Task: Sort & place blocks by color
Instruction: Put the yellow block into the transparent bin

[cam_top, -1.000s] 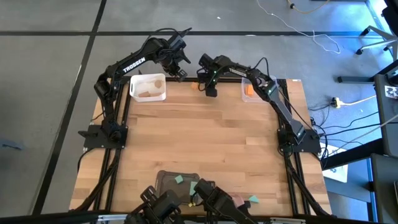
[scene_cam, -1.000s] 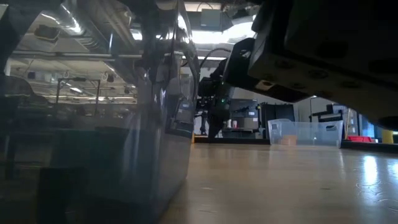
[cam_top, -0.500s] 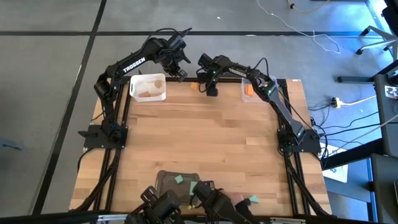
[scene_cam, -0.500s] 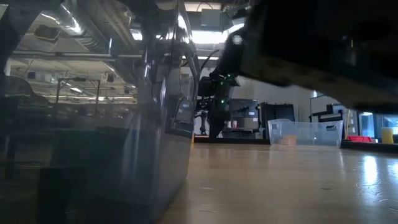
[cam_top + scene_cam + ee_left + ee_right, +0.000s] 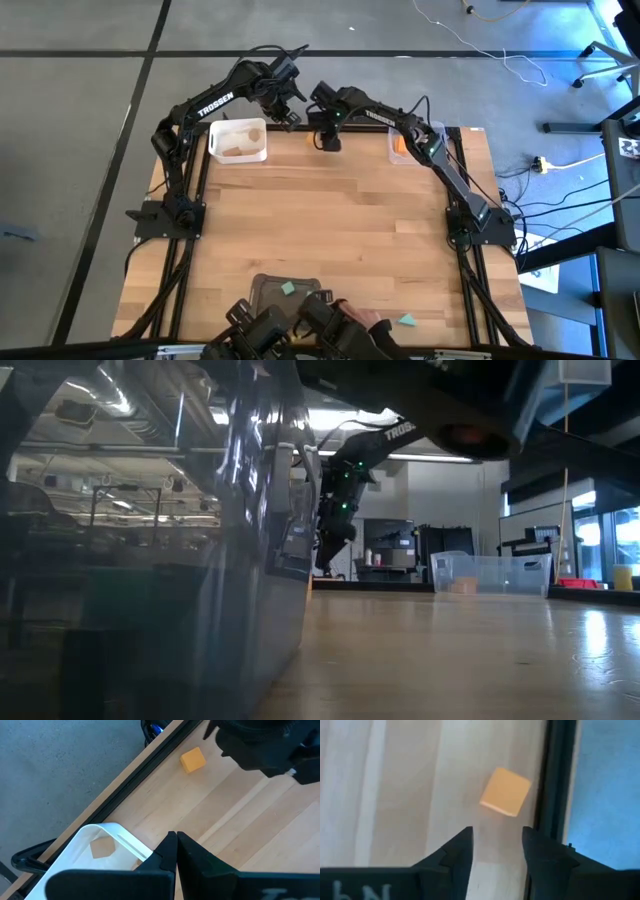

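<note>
An orange block lies flat on the wooden table close to its far edge; it also shows in the left wrist view. My right gripper hangs open just above and short of it, one finger on either side of the line to the block, touching nothing; it also shows in the high view. My left gripper is shut and empty, held above the far corner of the white tray, which holds pale wood blocks.
A clear tray with something orange inside stands at the far right. A dark grey tray holding a teal block sits at the near edge, and another teal block lies on the table to its right. The black table frame runs just beyond the orange block.
My right gripper has risen off the table and shifted a little toward the table's left, along the far edge. The orange block lies on the table.
</note>
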